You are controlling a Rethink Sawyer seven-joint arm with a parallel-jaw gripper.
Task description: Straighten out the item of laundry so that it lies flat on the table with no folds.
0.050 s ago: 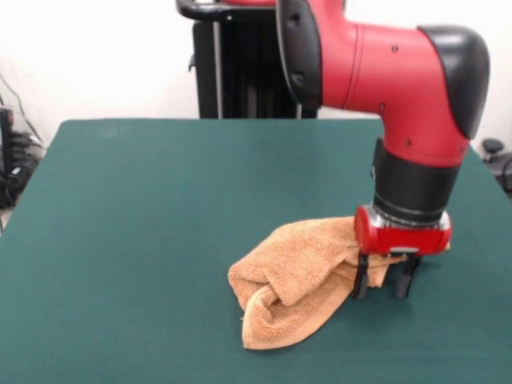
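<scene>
The item of laundry (292, 276) is an orange-tan terry towel lying crumpled and folded over itself on the green table (144, 240), right of centre and toward the near edge. My gripper (382, 285) stands low at the towel's right end, its tips close to the tabletop. Its two dark fingers (360, 282) are spread apart, with green table showing in the gap between them. The left finger touches the towel's right side, and a strip of towel edge passes just under the red wrist. The towel's far right corner is hidden behind the gripper.
The red arm (400, 72) comes down over the table's right side. A black pedestal (240, 72) stands behind the far edge. Dark clutter (16, 160) sits off the table's left side, and a dark object (500, 160) off its right.
</scene>
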